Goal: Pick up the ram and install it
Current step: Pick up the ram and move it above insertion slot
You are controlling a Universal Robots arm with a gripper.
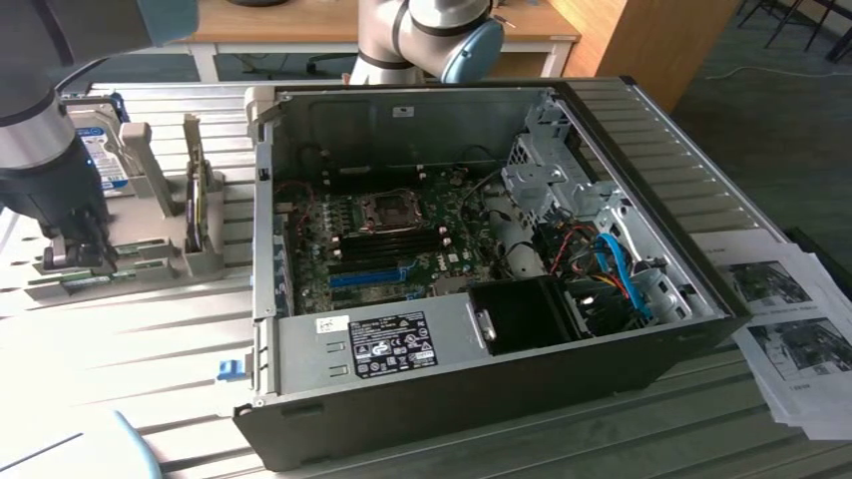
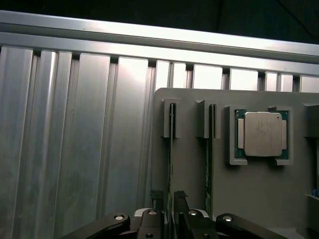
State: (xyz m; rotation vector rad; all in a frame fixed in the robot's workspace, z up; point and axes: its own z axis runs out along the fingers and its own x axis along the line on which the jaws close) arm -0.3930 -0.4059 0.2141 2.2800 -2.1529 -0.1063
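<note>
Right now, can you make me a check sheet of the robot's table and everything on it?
Surface: ribbed metal table.
Job's things: ram upright in a grey holder; second stick beside it; open PC case.
Clutter: hard drive, CPU, papers.
Gripper: jaws open, one on each side of the ram.
Cables: red and blue ones inside the case.
Surroundings: wooden desk behind.
</note>
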